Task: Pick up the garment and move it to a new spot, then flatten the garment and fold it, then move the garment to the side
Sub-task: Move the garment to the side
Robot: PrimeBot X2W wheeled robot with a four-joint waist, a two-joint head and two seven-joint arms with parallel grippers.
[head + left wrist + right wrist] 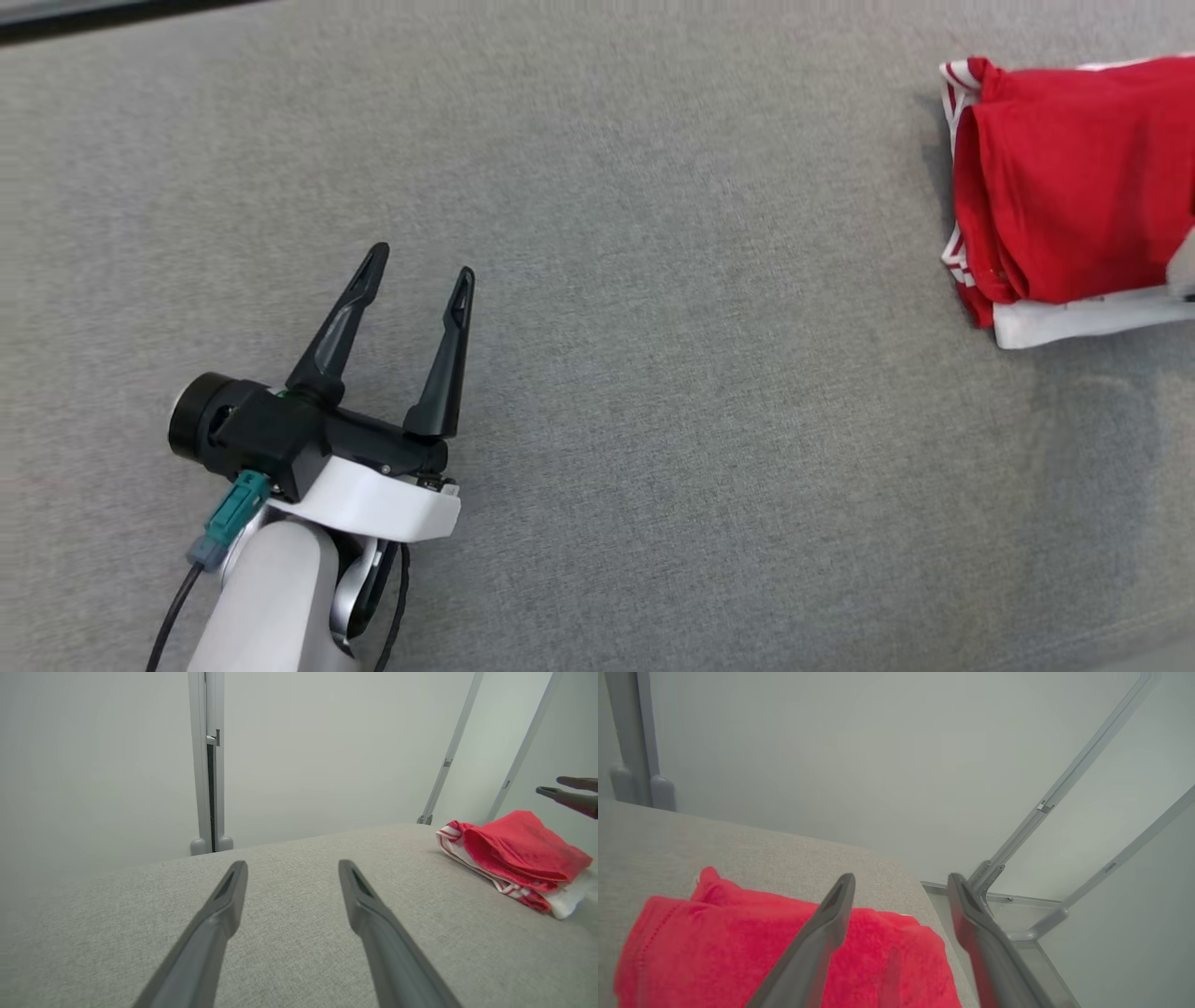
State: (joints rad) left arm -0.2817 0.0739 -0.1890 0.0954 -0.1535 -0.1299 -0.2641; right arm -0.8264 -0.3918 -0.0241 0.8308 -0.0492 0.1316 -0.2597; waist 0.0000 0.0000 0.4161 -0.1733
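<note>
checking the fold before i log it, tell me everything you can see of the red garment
The garment is red knit-looking cloth with white trim and red-and-white striped edging, folded into a compact, slightly rumpled bundle with layered edges at its left end. It lies on the grey fabric surface at the far right of the head view, cut off by the frame. The open right pincer hangs above it, apart from the cloth in the left wrist view.
</note>
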